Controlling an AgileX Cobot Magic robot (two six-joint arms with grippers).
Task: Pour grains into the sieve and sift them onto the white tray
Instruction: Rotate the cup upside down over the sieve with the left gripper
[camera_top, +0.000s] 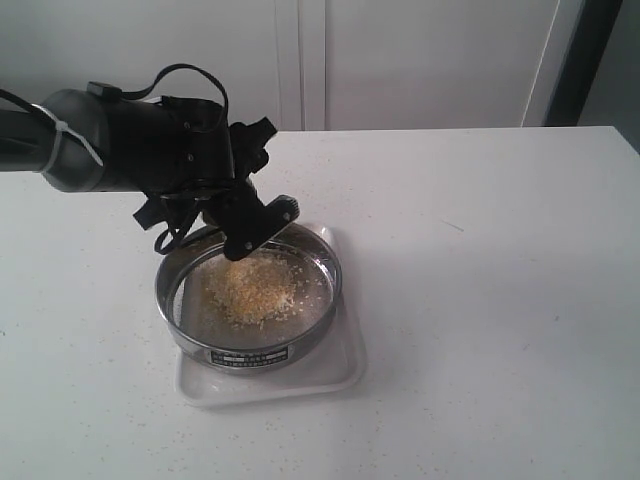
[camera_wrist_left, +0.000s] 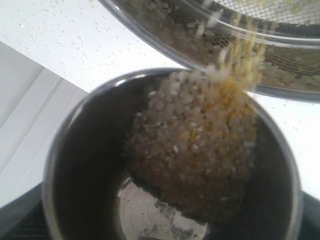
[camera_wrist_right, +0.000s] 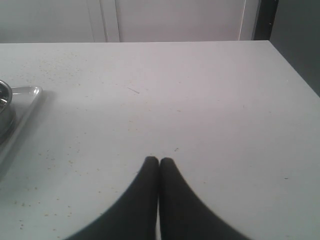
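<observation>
The round steel sieve (camera_top: 168, 292) stands on the white tray (camera_top: 342, 368), with a heap of yellow and pale grains (camera_top: 256, 286) on its mesh. My left gripper (camera_top: 248, 226) is over the sieve's far rim, shut on a small steel cup (camera_wrist_left: 75, 150) that is tipped toward the sieve. In the left wrist view grains (camera_wrist_left: 200, 135) slide out of the cup and fall over its lip into the sieve (camera_wrist_left: 165, 35). My right gripper (camera_wrist_right: 159, 161) is shut and empty, low over the bare table, well to the right of the tray (camera_wrist_right: 25, 92).
The white tabletop (camera_top: 480, 250) stretches to the right of the tray, speckled with stray grains. A white wall with panel seams (camera_top: 300, 60) stands behind the table's far edge. A dark strip (camera_top: 590, 60) shows at the back right corner.
</observation>
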